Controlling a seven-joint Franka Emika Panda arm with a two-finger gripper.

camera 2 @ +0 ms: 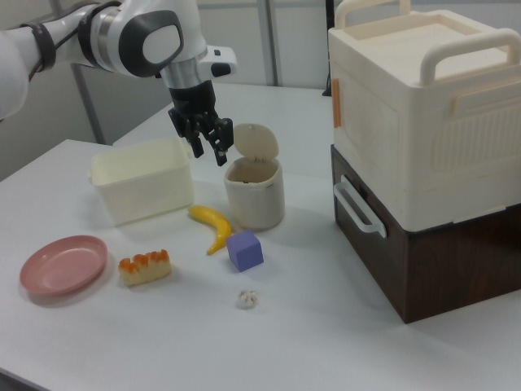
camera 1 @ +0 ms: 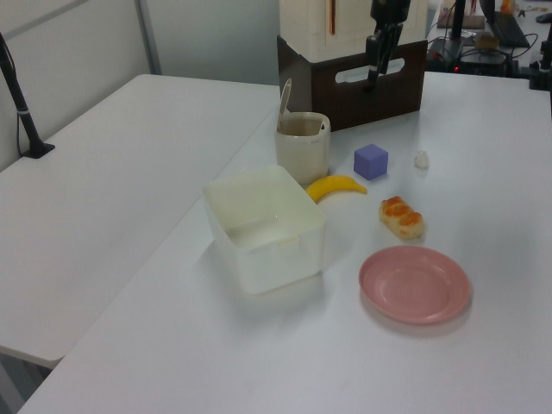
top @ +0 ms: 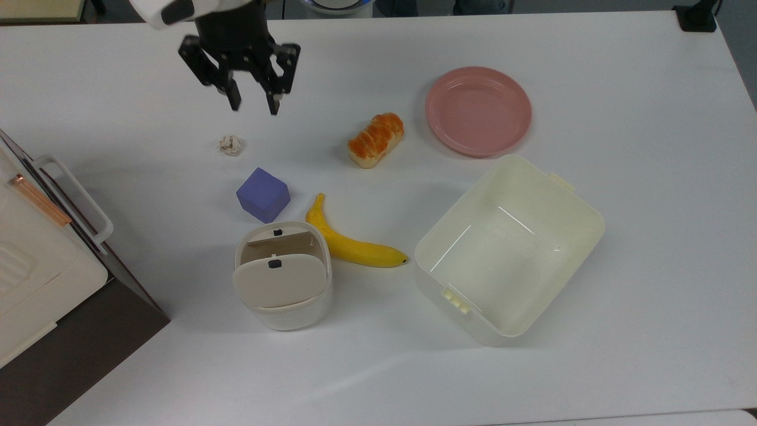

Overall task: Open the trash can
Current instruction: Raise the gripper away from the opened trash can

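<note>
Lid point(top: 280, 286) up on the trash can point(camera 2: 255, 193), interior exposed, so opening looks done; can sits just beside the banana point(top: 353, 245); beyond it, gripper point(top: 252, 107) spread, empty, raised well clear; retreat only left.

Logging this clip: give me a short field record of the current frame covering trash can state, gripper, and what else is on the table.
trash can: cream bin, near the top view's lower left
lid: swung up, standing open
gripper: open, raised, apart from the trash can, holding nothing
banana: lying beside the trash can
purple cube: on the table by the trash can
tub: pale-yellow, lidless, nothing in it
pink plate: nothing on it
bread piece: near the pink plate
crumpled scrap: on the table
</note>
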